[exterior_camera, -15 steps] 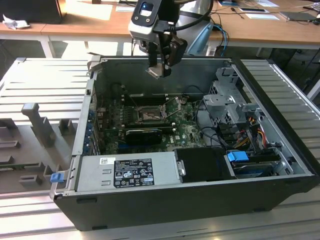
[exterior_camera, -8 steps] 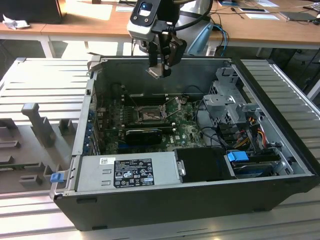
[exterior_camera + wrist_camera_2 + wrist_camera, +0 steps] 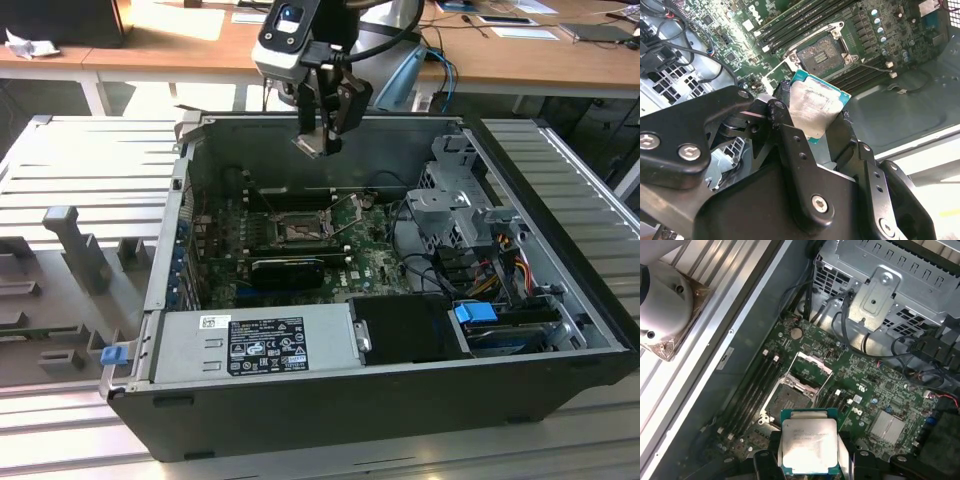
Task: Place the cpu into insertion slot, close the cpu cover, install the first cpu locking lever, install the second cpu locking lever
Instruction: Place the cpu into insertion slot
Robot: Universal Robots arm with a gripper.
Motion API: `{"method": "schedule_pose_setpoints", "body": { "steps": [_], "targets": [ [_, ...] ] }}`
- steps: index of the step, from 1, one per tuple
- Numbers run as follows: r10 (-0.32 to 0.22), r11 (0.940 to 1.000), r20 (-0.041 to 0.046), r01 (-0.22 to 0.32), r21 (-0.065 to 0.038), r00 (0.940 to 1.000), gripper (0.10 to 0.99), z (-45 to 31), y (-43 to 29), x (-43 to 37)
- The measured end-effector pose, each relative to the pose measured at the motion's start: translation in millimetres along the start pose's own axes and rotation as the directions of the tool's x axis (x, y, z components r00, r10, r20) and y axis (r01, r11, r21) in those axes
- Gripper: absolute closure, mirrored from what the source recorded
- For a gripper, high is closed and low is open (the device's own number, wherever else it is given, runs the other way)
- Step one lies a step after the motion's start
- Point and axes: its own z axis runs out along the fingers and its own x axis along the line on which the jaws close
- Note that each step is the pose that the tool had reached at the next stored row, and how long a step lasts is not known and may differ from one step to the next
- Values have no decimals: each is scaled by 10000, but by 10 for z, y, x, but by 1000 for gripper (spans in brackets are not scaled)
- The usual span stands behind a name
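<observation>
While the hand (image 3: pixel 327 136) hung above the open computer case (image 3: pixel 400 420), it clasped the cpu (image 3: pixel 807 447) by its edges, well clear of the insertion slot (image 3: pixel 790 401), which lay bare on the green motherboard (image 3: pixel 875 390), the cpu cover (image 3: pixel 812 369) swung open.

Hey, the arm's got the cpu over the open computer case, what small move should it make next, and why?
Probably a short descent toward the insertion slot, checking alignment on the way. The gripper holds the cpu by its edges, well above the motherboard, and the cpu cover is swung open, so the slot's pin field looks free to receive it.
</observation>
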Motion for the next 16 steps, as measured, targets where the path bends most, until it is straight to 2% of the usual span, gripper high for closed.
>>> {"method": "schedule_pose_setpoints", "body": {
  "steps": [6, 8, 16],
  "targets": [
    [827, 9966, 99, -827, -3, 9965, 557, 15, -1, 0],
    [1252, 9921, 135, -1252, -15, 9920, 557, 17, -1, 0],
    [1663, 9861, 170, -1663, -29, 9859, 557, 18, -1, 0]
  ]
}}
